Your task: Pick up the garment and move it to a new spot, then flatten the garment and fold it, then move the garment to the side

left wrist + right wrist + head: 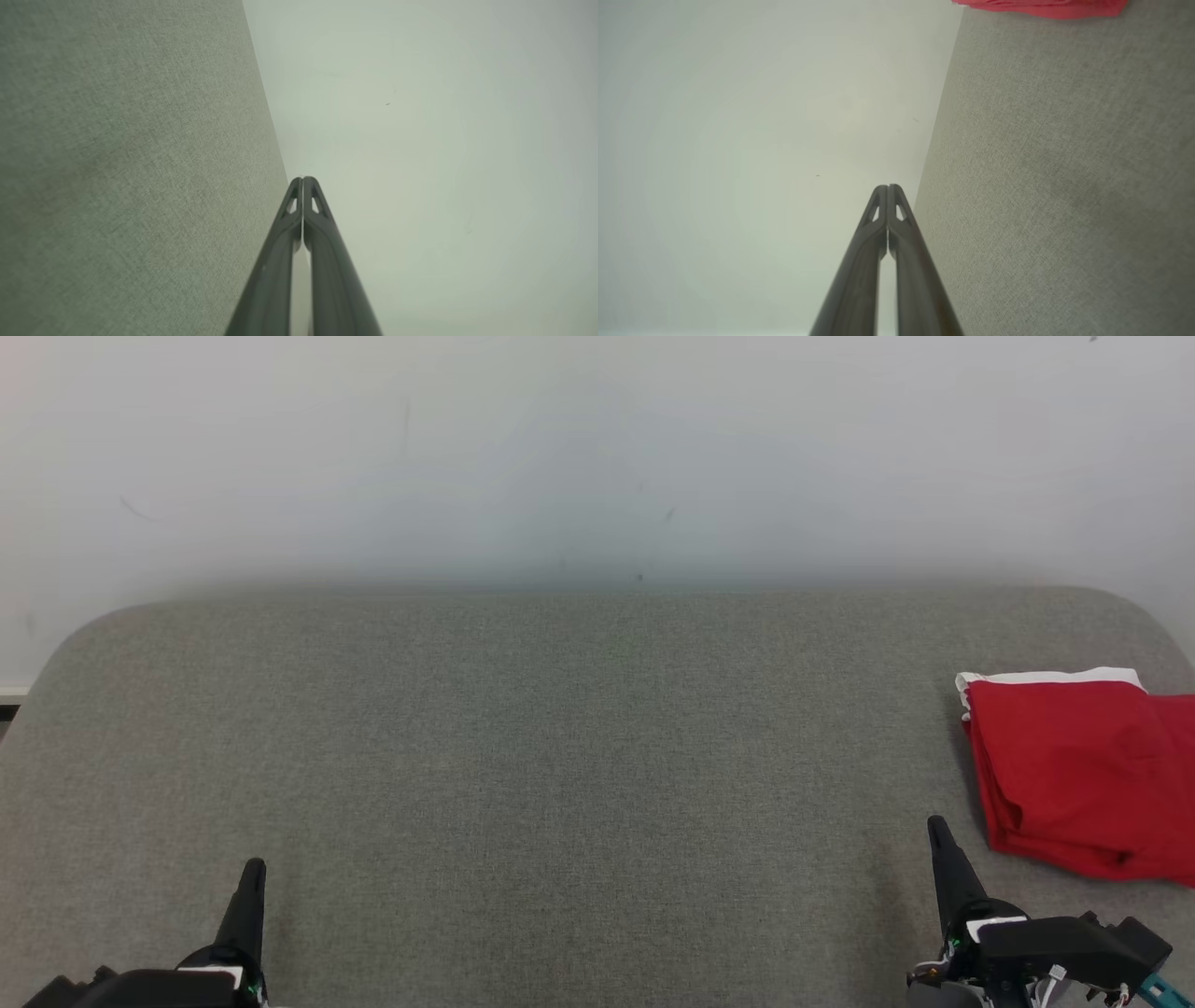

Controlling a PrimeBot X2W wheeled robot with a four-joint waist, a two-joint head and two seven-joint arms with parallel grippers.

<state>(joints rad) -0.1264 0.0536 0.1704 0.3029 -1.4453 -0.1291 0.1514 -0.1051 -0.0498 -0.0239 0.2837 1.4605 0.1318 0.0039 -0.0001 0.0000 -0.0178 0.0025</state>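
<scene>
The garment [1083,770] is red with a white strip along its far edge, folded into a compact stack at the far right of the grey fabric surface [579,756], partly cut by the frame edge. A sliver of the garment [1041,5] shows at the top of the right wrist view. My right gripper [936,831] is shut and empty, just left of the garment's near corner and apart from it. My left gripper [253,870] is shut and empty at the lower left. Both wrist views show fingertips pressed together, left gripper [302,179], right gripper [887,187].
The grey surface has rounded far corners and ends at a pale wall [597,457]. Its broad middle stretches bare between the two grippers.
</scene>
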